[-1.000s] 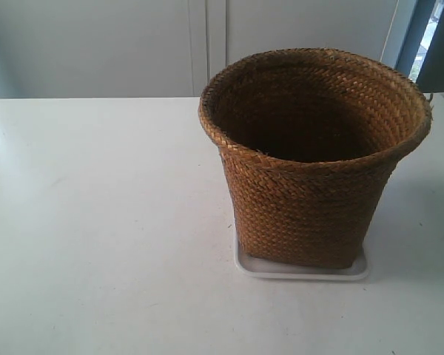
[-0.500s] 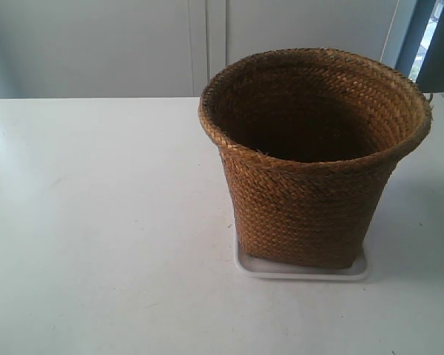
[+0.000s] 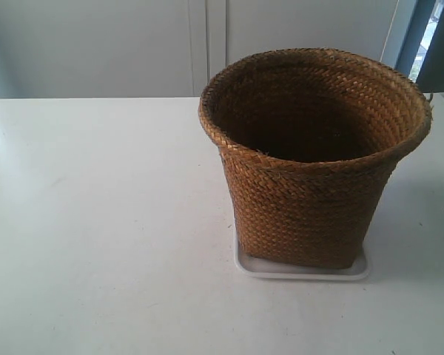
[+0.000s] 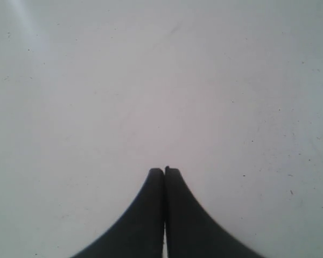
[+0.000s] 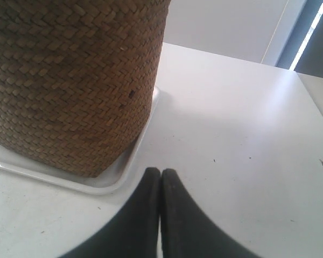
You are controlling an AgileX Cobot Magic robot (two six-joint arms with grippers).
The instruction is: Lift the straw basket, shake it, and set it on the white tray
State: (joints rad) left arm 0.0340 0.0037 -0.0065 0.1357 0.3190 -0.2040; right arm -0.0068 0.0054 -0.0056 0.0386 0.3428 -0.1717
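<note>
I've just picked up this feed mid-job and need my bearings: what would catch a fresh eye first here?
The big brown straw basket dominates: it stands upright on the white tray, right of centre in the exterior view, on a white table. Neither arm holds anything: the right gripper is shut just off the tray's corner, and the left gripper is shut over bare tabletop.

white table point(image 3: 96, 222) | grey panelled wall point(image 3: 96, 44) | bright window strip point(image 3: 431, 33)

straw basket point(image 3: 305, 211) 1 | white tray point(image 3: 300, 271) 1 | table point(image 3: 96, 222) 1 | left hand point(image 4: 164, 171) 1 | right hand point(image 5: 160, 172) 1
</note>
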